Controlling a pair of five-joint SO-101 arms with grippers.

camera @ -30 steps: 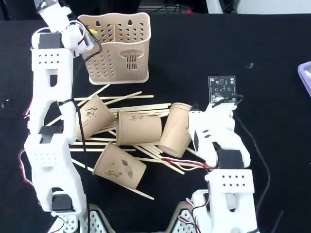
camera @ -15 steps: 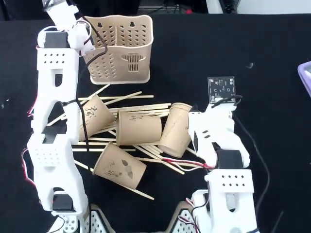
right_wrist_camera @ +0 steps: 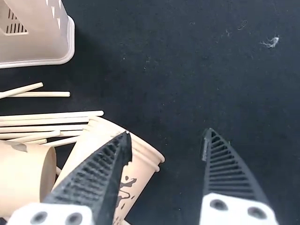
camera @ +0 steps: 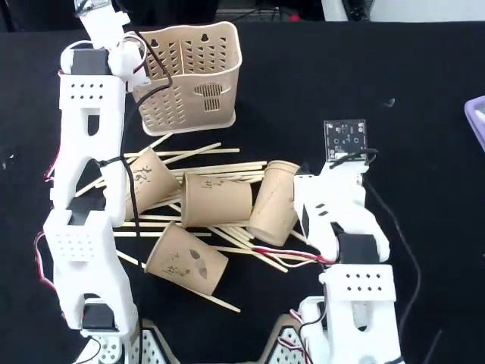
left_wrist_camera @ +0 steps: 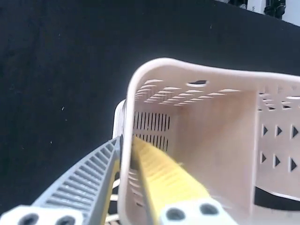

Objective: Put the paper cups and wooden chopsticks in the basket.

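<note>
A beige perforated basket (camera: 193, 76) stands at the back left. My left gripper (camera: 140, 57) is shut on its near wall. In the left wrist view the grey finger is outside that wall of the basket (left_wrist_camera: 220, 131) and the yellow finger inside, around my left gripper (left_wrist_camera: 125, 140). Several paper cups lie on their sides mid-table (camera: 148, 182) (camera: 216, 199) (camera: 273, 203) (camera: 186, 259), over scattered wooden chopsticks (camera: 197, 155). My right gripper (right_wrist_camera: 166, 136) is open, low beside the rightmost cup (right_wrist_camera: 140, 164), with one finger over its rim and the other above bare table.
The table is covered in black cloth. The right arm's white body (camera: 337, 220) sits just right of the cup pile. A purple object (camera: 477, 117) shows at the right edge. Loose chopsticks (camera: 220, 302) reach toward the front, between the two arm bases.
The left gripper has shifted slightly, and the basket has turned and tilted a little with it. The right arm, cups and chopsticks have stayed put.
</note>
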